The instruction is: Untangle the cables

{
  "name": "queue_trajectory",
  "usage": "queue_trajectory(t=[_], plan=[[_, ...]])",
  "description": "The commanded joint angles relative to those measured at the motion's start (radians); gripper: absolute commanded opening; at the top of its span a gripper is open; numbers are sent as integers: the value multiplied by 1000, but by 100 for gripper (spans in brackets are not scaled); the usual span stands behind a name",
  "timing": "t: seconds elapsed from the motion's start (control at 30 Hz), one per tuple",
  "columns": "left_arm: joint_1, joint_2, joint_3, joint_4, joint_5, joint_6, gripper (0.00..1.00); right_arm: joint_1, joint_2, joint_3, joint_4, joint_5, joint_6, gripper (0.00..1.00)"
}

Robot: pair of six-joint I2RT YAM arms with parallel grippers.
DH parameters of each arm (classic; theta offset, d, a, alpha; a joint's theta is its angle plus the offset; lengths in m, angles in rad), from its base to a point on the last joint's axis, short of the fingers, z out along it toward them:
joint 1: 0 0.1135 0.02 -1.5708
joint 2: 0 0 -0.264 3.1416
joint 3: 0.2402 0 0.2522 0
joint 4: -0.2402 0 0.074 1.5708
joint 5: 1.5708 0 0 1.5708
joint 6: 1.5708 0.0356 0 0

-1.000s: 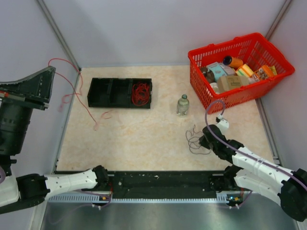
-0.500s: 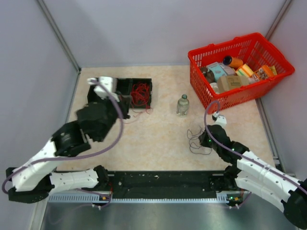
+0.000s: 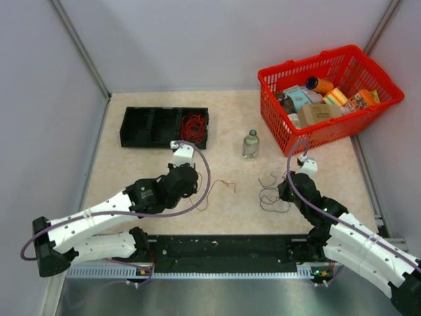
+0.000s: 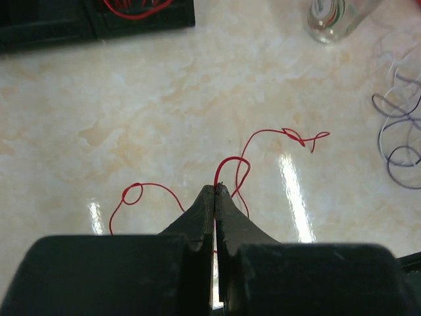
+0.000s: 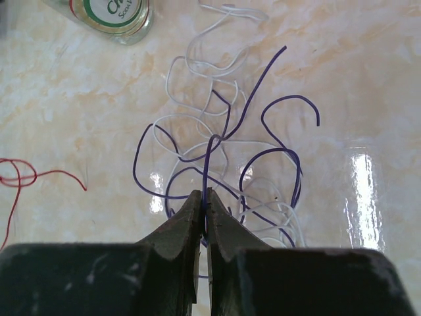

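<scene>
Top view: beige surface point(image 3: 131, 164). Black compartment tray point(image 3: 148, 128) far left, red wire bunch point(image 3: 193, 127) in its right compartment. Small glass bottle point(image 3: 250, 144) mid-surface. Red plastic basket point(image 3: 342, 125) far right. Loose thin red wire point(image 3: 222, 185) centre-surface, dark purple and white wire tangle point(image 3: 268, 195) right of it. Both jaws hard to make out here.

Left wrist: left jaws pressed shut, pinching thin red wire point(image 4: 266, 130). Bottle point(image 4: 332, 16) cut off at top.

Right wrist: right jaws closed tight on dark purple wire point(image 5: 256, 89) of tangle. White wires point(image 5: 210, 66) interlaced.

Glossy marble-look table point(image 4: 99, 99), plastic basket point(image 3: 329, 131), smooth-sheathed red cable point(image 4: 225, 160), bottle point(image 3: 250, 143) perhaps glass.
</scene>
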Motion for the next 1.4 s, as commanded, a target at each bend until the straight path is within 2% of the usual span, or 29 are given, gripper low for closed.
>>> queue_trajectory(t=[0.0,0.07,0.13,0.2,0.23,0.33,0.47,0.57,0.7,0.87,1.0,1.03,1.2,1.37], plan=[[8,74,-55,92,97,-38,0,-7,-4,12,0,41,-21,5],[18,136,-47,98,121,-57,0,-9,12,20,0,35,-24,5],[70,202,-64,173,250,-59,0,-9,24,24,2,31,-30,5],[133,292,-75,267,440,-45,0,-7,21,21,5,26,-33,5],[156,327,-61,279,483,-47,0,-9,16,20,6,23,-38,5],[163,435,23,232,531,-36,0,-9,-5,14,6,15,-41,5],[152,507,42,243,597,-27,4,-9,-42,0,8,15,-46,6],[121,530,39,241,606,-10,12,-10,-39,-2,12,8,-47,6],[100,527,34,249,624,1,36,-10,-22,4,19,2,-53,6],[94,506,34,255,623,5,53,-10,-20,1,23,0,-52,6],[72,529,63,220,589,12,81,-10,-30,0,22,-2,-52,6],[60,542,80,197,556,10,85,-10,-31,-3,22,-2,-52,6],[21,666,186,89,413,-17,90,-10,-33,-5,23,-2,-52,6],[-14,802,276,0,309,-44,84,-10,-42,-6,23,-3,-55,6]])
